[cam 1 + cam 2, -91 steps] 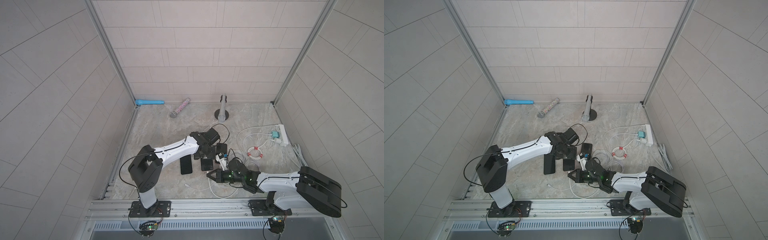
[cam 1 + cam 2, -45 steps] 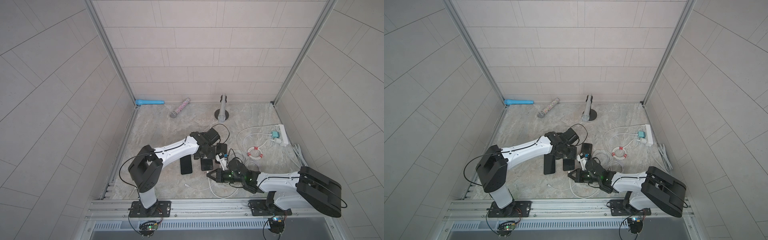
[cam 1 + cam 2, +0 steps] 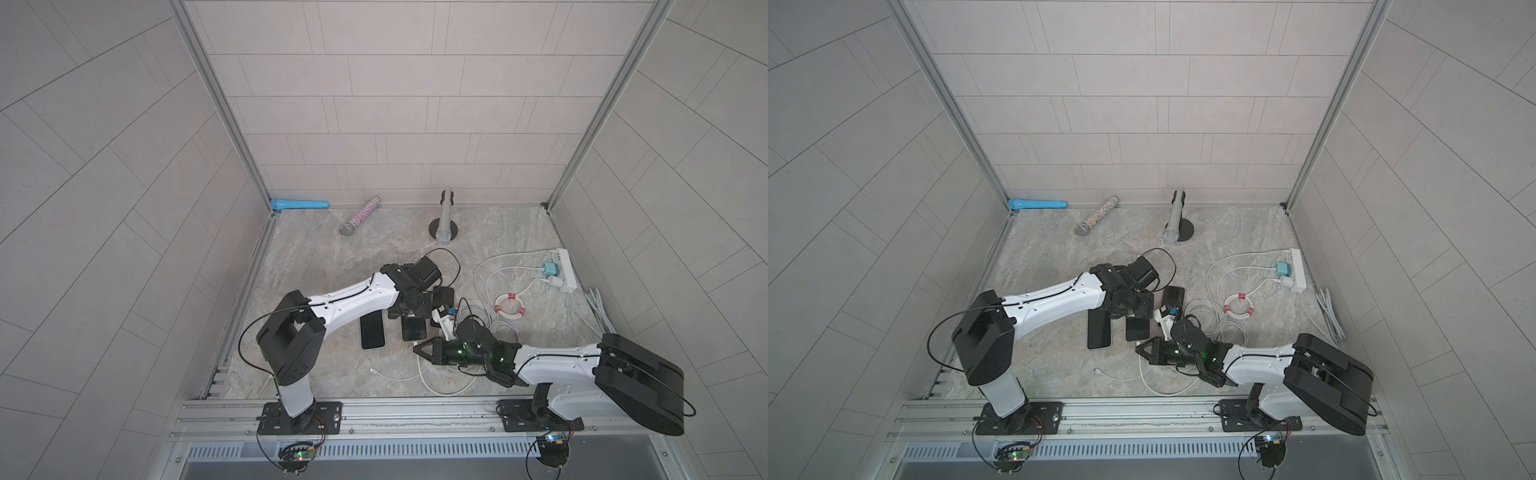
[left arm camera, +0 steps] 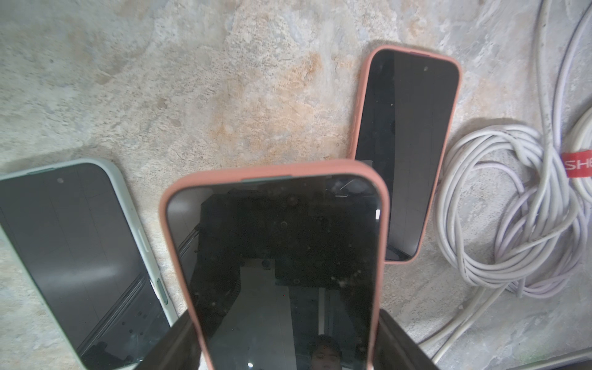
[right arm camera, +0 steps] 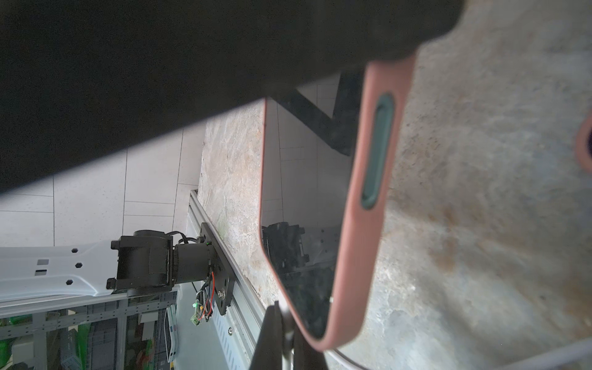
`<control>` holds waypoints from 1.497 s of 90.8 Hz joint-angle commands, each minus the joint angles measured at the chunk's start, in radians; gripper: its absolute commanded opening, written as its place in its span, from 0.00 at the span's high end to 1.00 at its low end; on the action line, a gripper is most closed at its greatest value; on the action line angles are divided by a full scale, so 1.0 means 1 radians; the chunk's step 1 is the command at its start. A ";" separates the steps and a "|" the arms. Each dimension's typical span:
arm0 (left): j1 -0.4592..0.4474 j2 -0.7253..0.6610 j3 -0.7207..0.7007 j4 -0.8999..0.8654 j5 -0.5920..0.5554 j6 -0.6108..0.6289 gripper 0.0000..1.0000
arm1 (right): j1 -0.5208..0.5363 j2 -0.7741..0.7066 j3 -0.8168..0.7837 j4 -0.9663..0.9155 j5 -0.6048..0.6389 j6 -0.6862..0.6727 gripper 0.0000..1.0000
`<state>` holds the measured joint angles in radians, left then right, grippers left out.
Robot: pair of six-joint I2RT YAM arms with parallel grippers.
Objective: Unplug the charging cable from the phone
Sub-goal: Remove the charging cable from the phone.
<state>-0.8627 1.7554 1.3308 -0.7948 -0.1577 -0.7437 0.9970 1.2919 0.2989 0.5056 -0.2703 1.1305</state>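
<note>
At the middle of the marble-patterned tabletop (image 3: 332,257), a phone (image 4: 278,256) in a salmon case is gripped across its width by the left pincer (image 4: 285,336), one dark finger (image 4: 173,342) being pressed to each long edge, screen up. The right pincer (image 5: 282,333) is seen fully closed at the phone's lower end, where the white charging cable (image 3: 453,393) is led away in a loop toward the front rail. Whether the plug is pinched between its tips cannot be told. Two more phones are laid on either side of the held one: a mint-cased phone (image 4: 73,256) and a second salmon-cased phone (image 4: 403,153), the latter partly overlapped by the held phone in the left wrist view. Coiled white cables (image 4: 512,208) are gathered just beside it, and a power strip (image 3: 567,270) is set against the right wall.
</note>
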 commanded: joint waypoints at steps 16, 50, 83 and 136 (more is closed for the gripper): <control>0.006 -0.019 0.031 0.006 -0.037 -0.004 1.00 | 0.027 -0.024 0.000 0.018 0.002 -0.005 0.98; 0.016 -0.018 0.035 0.005 -0.038 -0.005 1.00 | 0.042 -0.030 -0.002 0.019 0.013 -0.002 0.98; 0.029 -0.015 0.036 0.010 -0.035 -0.005 1.00 | 0.054 -0.035 -0.004 0.017 0.020 -0.001 0.98; 0.049 0.012 0.024 0.027 -0.038 0.004 1.00 | 0.064 -0.011 -0.010 -0.006 0.051 0.000 0.96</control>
<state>-0.8196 1.7576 1.3365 -0.7830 -0.1883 -0.7437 1.0546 1.2636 0.2977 0.5079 -0.2386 1.1374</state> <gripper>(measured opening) 0.781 0.048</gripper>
